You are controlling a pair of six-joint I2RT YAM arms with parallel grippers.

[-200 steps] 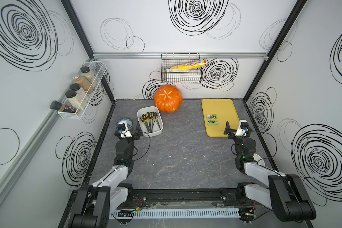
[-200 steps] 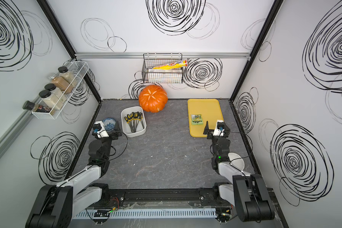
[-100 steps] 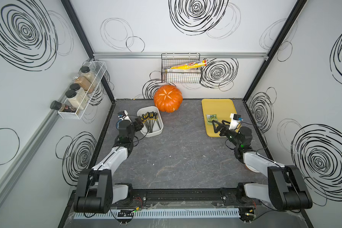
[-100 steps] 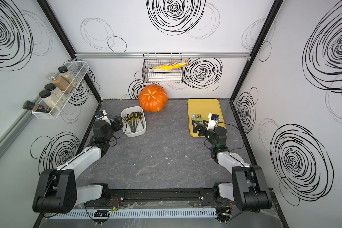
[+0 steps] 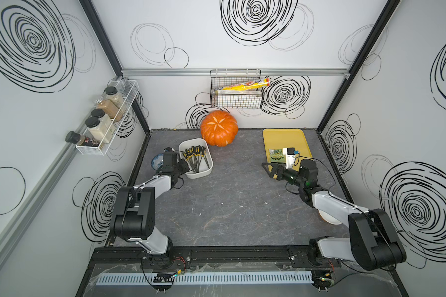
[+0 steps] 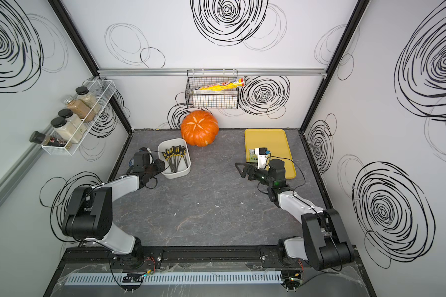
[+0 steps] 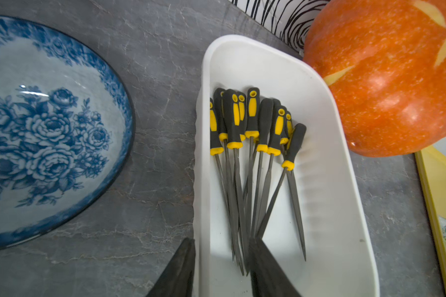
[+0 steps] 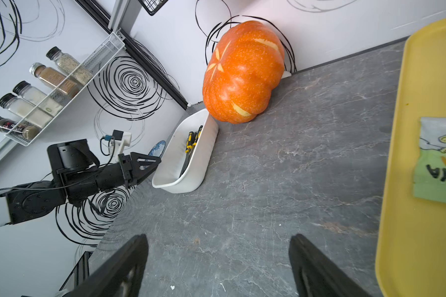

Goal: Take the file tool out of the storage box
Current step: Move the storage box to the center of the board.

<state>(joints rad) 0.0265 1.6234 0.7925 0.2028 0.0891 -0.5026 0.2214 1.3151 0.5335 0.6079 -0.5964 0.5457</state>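
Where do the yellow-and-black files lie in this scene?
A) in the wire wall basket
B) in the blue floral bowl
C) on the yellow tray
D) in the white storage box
D: the left wrist view shows the files bundled inside the storage box, handles toward the pumpkin.

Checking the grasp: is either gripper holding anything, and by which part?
Nothing yet. The left gripper has jaws astride the box wall by the file tips, unclosed; right gripper empty.

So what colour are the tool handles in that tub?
The file tool handles are black and yellow; clearest in left wrist view.
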